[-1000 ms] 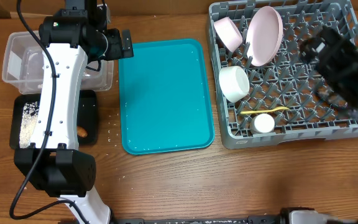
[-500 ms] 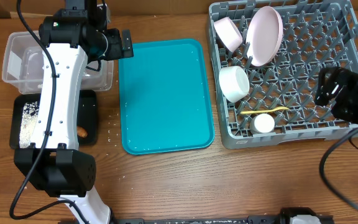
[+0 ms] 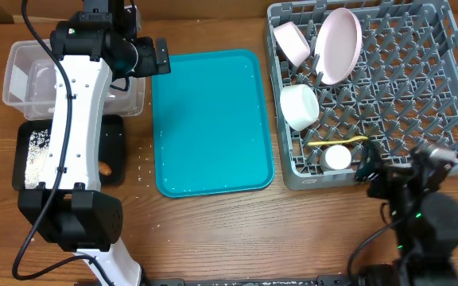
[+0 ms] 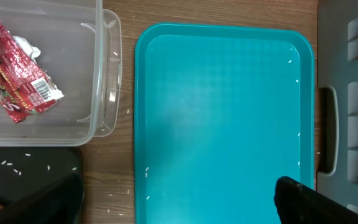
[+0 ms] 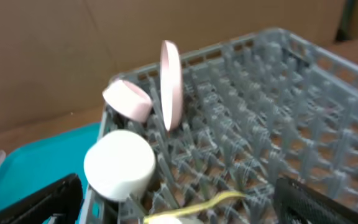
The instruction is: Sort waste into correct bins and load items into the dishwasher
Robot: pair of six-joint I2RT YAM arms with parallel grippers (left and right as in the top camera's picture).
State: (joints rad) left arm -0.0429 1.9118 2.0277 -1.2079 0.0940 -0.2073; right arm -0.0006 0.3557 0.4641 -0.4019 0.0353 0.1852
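The grey dish rack holds a pink plate, a pink bowl, a white bowl, a yellow spoon and a white cup. My right gripper is open and empty just in front of the rack's near edge; its view shows the plate, white bowl and spoon. My left gripper is open and empty above the teal tray's left side. The clear tub holds a red-and-white wrapper. The black tray holds rice and a carrot-like stick.
The teal tray lies between the bins and the rack, with a few rice grains on it. Loose rice grains lie on the wood beside it. The left arm stretches over the tub and black tray. Cardboard stands behind the table.
My right arm has pulled back from above the rack's right side to the table's front, below the rack's near edge. The left arm and all objects have stayed put.
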